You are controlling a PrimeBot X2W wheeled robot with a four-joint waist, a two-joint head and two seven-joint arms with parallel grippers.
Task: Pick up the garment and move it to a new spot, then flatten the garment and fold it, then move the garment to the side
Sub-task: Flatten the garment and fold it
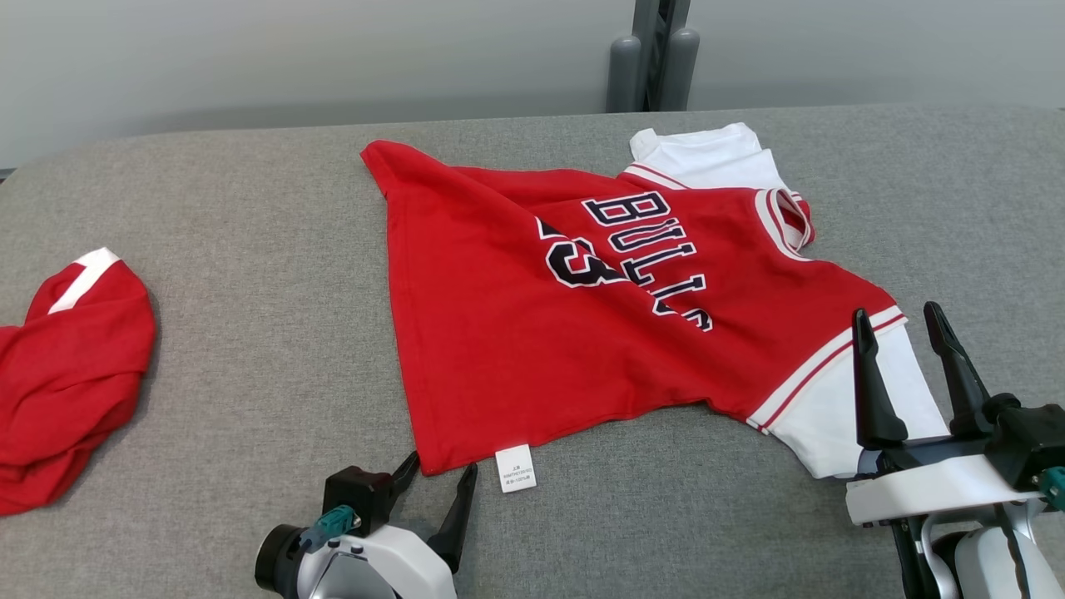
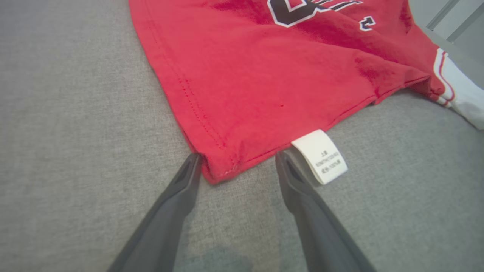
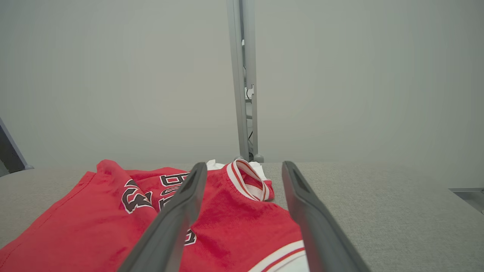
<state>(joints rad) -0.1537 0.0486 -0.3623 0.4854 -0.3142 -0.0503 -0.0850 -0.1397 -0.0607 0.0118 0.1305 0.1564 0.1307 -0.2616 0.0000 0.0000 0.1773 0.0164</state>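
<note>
We count two garments on the grey bench (image 1: pixel 250 208). The first is a red jersey (image 1: pixel 582 349) with dark lettering, spread out near the middle of the bench with some folds across its chest. It has two white sleeves, one (image 1: pixel 707 154) at the far edge and one (image 1: pixel 832 408) at the near right, and one striped collar (image 1: pixel 786 218) between them. A single white care label (image 1: pixel 515 468) sticks out from its near hem. The second is a crumpled red garment (image 1: pixel 66 374) with a white stripe, lying well apart at the bench's left end.

We see two sets of jaws, both released and holding nothing. The left jaws stand spread on either side of the jersey's near hem corner, one tip just beside the label. The right jaws stand spread over the near white sleeve. One grey post (image 1: pixel 653 58) rises behind the bench.
</note>
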